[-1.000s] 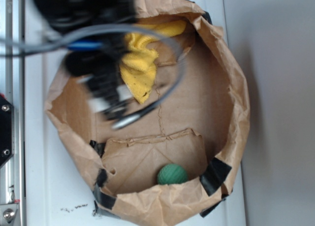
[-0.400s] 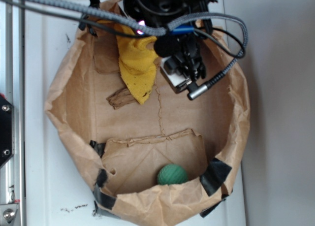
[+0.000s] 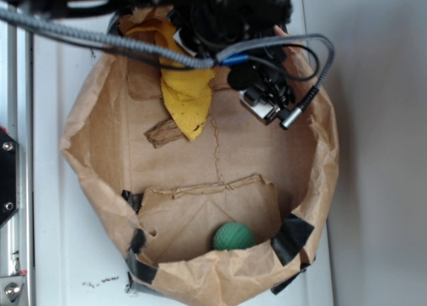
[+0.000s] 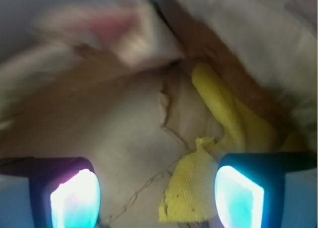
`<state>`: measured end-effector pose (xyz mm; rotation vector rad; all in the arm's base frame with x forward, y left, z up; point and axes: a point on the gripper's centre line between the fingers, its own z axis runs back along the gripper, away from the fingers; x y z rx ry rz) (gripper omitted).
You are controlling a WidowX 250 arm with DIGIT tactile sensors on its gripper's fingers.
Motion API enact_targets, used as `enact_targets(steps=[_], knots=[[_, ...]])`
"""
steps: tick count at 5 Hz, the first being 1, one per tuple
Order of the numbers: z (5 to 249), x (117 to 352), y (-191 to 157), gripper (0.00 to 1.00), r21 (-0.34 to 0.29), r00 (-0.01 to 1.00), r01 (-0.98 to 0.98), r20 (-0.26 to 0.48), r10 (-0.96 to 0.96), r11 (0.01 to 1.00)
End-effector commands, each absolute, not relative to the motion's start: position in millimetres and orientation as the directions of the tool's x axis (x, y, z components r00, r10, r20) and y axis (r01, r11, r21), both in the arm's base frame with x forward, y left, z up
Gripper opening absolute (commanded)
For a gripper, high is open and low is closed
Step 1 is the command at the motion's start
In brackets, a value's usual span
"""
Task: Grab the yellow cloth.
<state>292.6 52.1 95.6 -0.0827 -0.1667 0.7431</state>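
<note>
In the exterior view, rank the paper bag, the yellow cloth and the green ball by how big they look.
1. Paper bag, largest by far.
2. Yellow cloth, partly hidden by the arm.
3. Green ball, smallest.

1. The yellow cloth (image 3: pixel 186 99) below me is soft, nubby terry with dark specks.
2. The paper bag (image 3: pixel 313 159) is creased, matt brown paper patched with black tape (image 3: pixel 291 238).
3. My pads (image 4: pixel 74 198) look smooth and glossy.
4. The green ball (image 3: pixel 233 237) looks matt.
</note>
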Motion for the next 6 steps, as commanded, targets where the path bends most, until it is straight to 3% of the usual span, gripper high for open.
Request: enact_targets(steps=[1,2,3,4,6], knots=[[75,285,74,1.00,-0.090,0.684,-0.711,0.139,0.716,0.697],[62,285,82,1.00,-0.060,0.672,-0.730,0.116,0.731,0.681],[48,286,83,0.69,-0.026,0.664,-0.742,0.115,0.739,0.670],[53,282,87,0.00,-0.013,0.677,-0.729,0.132,0.724,0.684],[51,287,94,0.00,-0.021,0.710,-0.693,0.158,0.687,0.721]])
